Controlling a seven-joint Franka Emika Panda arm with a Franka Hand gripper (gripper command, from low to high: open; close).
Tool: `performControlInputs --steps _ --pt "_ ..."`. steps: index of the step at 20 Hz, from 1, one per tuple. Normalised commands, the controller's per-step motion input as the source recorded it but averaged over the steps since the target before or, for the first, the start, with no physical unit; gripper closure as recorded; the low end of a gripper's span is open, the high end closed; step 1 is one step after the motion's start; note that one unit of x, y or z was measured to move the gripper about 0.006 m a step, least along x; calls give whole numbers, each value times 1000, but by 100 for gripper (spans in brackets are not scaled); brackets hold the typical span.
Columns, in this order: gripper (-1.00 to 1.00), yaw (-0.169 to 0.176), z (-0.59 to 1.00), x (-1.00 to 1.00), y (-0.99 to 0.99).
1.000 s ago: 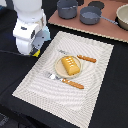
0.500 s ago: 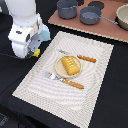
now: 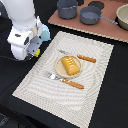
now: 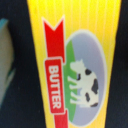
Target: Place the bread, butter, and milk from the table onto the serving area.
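Observation:
The orange-brown bread (image 3: 70, 65) lies on the tan plate (image 3: 58, 70) in the middle of the cream striped serving area (image 3: 95, 95). The pale blue milk (image 3: 45, 34) stands on the black table (image 3: 116, 102) just off the mat's far corner at the exterior view's left. My gripper (image 3: 33, 53) is low over the yellow butter (image 3: 37, 51), which lies beside the mat's edge; the white hand hides most of it. In the wrist view the butter (image 4: 75, 65) with its red-and-white label fills the frame. The fingers do not show.
A brown board (image 3: 110, 31) with two grey pots (image 3: 66, 8) (image 3: 90, 15) sits behind the mat. An orange-handled fork (image 3: 67, 82) and knife (image 3: 83, 58) flank the plate. A tan bowl (image 3: 123, 15) is at the far right.
My hand has moved a little down and toward the exterior view's left, closer over the butter. The bread and milk have not moved.

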Motion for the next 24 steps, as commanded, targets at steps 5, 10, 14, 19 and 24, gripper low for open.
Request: performControlInputs --steps 5,10,14,19,24 --pt "100 19 -141 -105 0" --pt "100 118 281 -316 98" --pt "100 42 989 98 -36" --pt "100 1 910 670 -485" --pt "100 -9 667 925 -470"
